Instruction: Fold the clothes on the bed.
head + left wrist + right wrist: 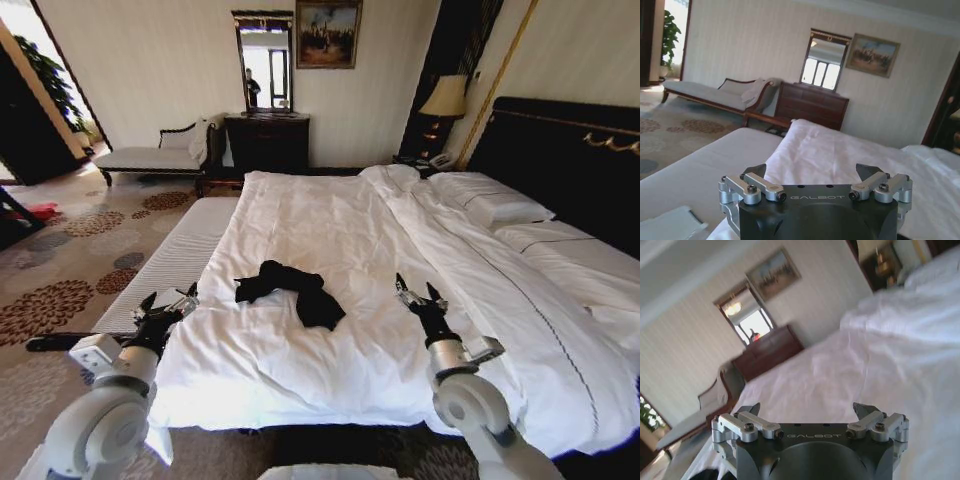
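Left gripper (168,301): hovering at the bed's near left edge, jaws standing apart, gripping nothing; same spread showing in the left wrist view (812,175).
Right gripper (417,295): hovering over the duvet on the near right, jaws standing apart, empty; same in the right wrist view (807,412).
Black T-shirt (291,289): lying crumpled on the white duvet between the two grippers, a little beyond their tips, apart from both; about midway.
Lettering on shirt: not readable, fabric bunching up.
Writing: "GALBOT" showing on both gripper bodies in the wrist views.
Bed (340,230): white bedding, pillows (490,203) lying at the dark headboard (560,160) on the right.
Bench (175,255): white-striped, running along the bed's left side, beside the left gripper.
Beyond: dark dresser (266,140) with mirror (264,60), framed painting (327,33), chaise (160,153), lamp (446,97).
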Robot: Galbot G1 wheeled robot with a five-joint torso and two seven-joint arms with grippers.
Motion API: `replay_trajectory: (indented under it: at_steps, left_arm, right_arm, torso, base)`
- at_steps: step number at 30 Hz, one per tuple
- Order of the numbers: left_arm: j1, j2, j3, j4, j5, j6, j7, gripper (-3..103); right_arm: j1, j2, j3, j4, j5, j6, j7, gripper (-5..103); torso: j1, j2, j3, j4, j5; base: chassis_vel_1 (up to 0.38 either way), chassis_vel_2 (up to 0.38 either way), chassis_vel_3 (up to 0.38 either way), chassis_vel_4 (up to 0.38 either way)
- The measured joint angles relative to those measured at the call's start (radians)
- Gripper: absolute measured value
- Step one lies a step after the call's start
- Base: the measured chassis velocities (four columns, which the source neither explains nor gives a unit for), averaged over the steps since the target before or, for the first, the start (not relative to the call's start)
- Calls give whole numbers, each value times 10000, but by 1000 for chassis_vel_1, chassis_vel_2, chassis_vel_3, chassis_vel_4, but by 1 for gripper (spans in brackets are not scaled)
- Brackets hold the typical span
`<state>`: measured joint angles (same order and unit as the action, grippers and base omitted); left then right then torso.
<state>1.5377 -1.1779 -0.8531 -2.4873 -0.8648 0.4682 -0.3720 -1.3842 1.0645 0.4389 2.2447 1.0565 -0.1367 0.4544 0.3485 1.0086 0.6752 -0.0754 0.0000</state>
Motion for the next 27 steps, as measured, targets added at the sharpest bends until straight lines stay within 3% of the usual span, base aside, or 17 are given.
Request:
replay_trajectory:
  at_steps: [3, 11, 18, 27]
  left_arm:
    - [-72, -46, -8, -110, -166, -16, 73, 100]
    - [-117, -301, 41, -127, -382, -478, 553, 100]
    - [-26, -466, 49, -131, -278, -581, 581, 100]
    - [-43, -707, 100, -132, -110, -564, 481, 100]
  right_arm:
    - [1119, -53, -837, -654, 1107, -515, 648, 100]
    - [4052, 477, -2832, -3100, 2334, -917, 1434, 100]
    - [5723, 776, -3721, -4503, 2539, -1172, 1647, 100]
    - [7124, 802, -5006, -5635, 2131, -1408, 1875, 100]
  torso:
    - [0, 0, 0, 2, 1]
    - [1, -1, 1, 4, 1]
    - [0, 0, 0, 3, -1]
    - [0, -1, 0, -1, 2]
  base:
    - [0, 0, 0, 0]
    - [0, 0, 0, 0]
    - [0, 0, 0, 0]
    - [0, 0, 0, 0]
